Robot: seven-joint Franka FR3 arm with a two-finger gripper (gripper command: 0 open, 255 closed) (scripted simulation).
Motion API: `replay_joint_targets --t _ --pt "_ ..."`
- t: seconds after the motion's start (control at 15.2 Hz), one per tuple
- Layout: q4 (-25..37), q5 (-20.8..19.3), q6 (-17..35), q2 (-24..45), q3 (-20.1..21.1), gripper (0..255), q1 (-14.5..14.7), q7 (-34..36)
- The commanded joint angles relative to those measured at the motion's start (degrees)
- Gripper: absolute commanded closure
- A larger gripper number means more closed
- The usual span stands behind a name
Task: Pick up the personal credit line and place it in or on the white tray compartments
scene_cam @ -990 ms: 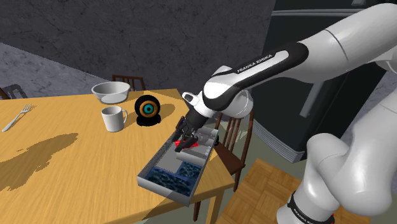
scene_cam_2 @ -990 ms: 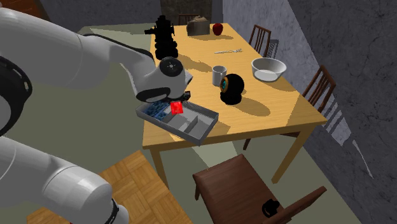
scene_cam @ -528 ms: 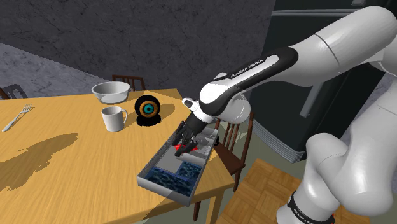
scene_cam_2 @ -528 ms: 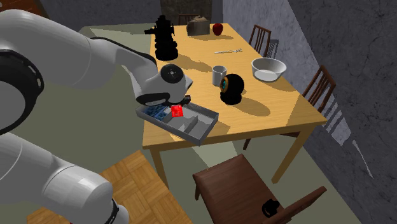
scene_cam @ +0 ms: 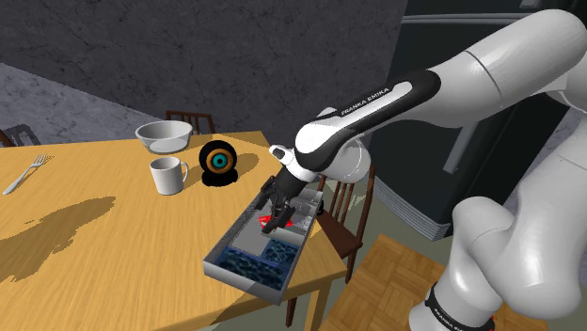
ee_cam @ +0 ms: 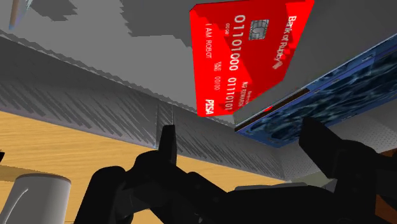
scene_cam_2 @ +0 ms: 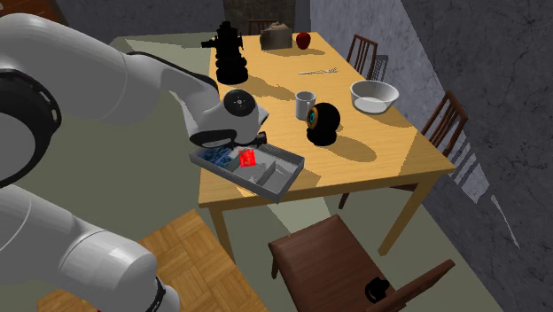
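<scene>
- Mug [scene_cam: 168,175]: stands on the table well apart from the tray [scene_cam: 241,280], to the shoulder view's left of it. It plays no part in this step.
- Tray: grey and divided, set at the table's edge, with one end compartment patterned blue.
- Credit card [scene_cam: 266,224]: red, inside the tray, in the grey compartment next to the blue one. Whether it lies flat or leans on the divider cannot be told.
- Gripper [scene_cam: 277,212]: just above the tray, over the card, fingers spread apart and clasping nothing.
- Step judged in hand: withdrawal. Rise straight up out of the tray with the fingers wide, so neither tip drags the card or strikes a wall.
</scene>
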Motion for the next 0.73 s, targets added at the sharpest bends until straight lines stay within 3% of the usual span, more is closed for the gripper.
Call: replay_joint_targets --t 0.0,0.26,0.66 --pt "0.03 0.03 0.02 0.05 0.01 0 0.02 -0.01" --pt "-1.75 -9.25 -6.12 -8.3 0.73 0 -4.76 6.65" --pt "-1.75 -9.19 -6.14 -8.29 0.83 0 -4.86 6.61"
